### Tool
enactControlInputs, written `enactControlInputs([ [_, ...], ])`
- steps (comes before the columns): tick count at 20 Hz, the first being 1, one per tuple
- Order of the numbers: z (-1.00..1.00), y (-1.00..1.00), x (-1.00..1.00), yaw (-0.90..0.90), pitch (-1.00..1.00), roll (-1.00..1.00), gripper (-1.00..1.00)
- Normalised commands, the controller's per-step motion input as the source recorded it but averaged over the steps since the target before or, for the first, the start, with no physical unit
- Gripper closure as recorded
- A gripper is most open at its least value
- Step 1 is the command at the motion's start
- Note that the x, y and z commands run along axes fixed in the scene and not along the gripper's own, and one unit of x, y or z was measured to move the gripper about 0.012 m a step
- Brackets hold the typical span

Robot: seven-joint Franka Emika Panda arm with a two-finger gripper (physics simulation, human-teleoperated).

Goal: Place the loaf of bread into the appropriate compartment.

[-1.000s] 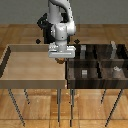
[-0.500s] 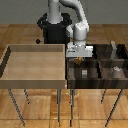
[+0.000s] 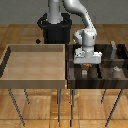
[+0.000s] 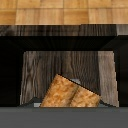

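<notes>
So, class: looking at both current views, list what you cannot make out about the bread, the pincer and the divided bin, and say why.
- Loaf of bread: in the wrist view the pincer's grey body hides its near part; in the exterior view the pincer hides it.
- Pincer fingertips: only partly seen in the wrist view, too small in the exterior view, so open or shut cannot be told.
- Small objects in the dark bin: too blurred to identify in the exterior view.

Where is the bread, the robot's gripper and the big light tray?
loaf of bread point(image 4: 67, 92), wrist view, its orange-brown crust.
gripper point(image 3: 86, 63), exterior view, between its fingertips.
pale-wood tray point(image 3: 35, 65), exterior view, its bare floor.
</notes>
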Motion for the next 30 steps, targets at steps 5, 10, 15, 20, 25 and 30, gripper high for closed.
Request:
enactControlInputs([
  [5,0.00,0.00,-0.40,0.00,0.00,0.00,1.00],
  [10,-0.40,0.00,-0.40,0.00,0.00,0.00,1.00],
  [15,-0.20,0.00,-0.20,0.00,0.00,0.00,1.00],
  [20,-0.20,0.00,0.00,0.00,0.00,0.00,1.00],
  [25,-1.00,0.00,0.00,0.00,0.00,0.00,1.00],
  [30,-0.20,0.00,0.00,0.00,0.00,0.00,-1.00],
])
